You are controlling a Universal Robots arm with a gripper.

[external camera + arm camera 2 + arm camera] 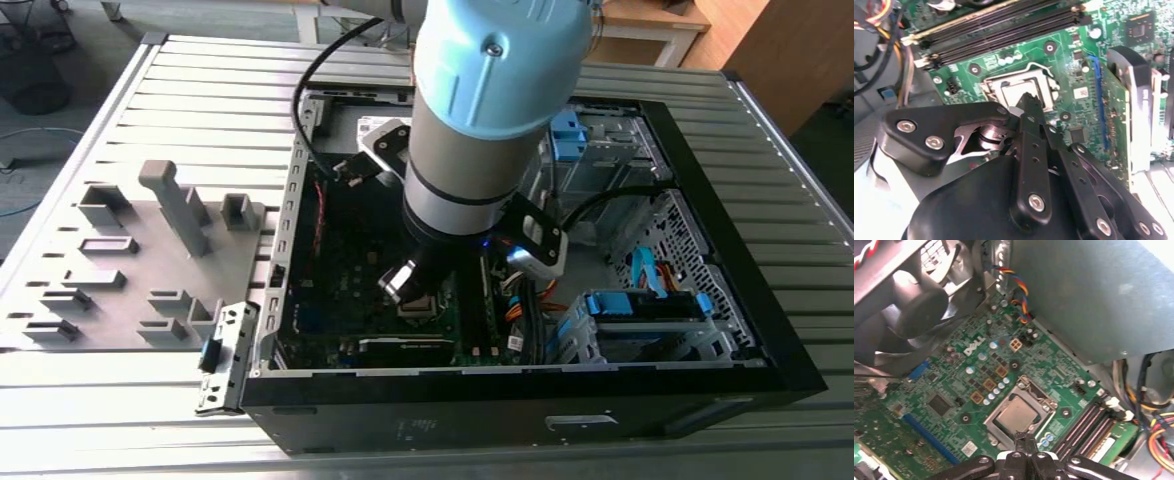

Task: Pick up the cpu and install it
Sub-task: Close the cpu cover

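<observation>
Claw [1026,444] by socketed cpu [1016,415], memory slots [1088,427] beside

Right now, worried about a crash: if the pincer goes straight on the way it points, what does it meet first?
Most likely the cpu lying in the motherboard socket, just ahead of the pincer; the gap is hard to judge.

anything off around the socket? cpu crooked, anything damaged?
Nothing stands out. In the first wrist view the cpu lies flat in the socket, edges parallel to its frame. The gripper hangs close over it, jaws shut. No visible damage on the motherboard.
</observation>
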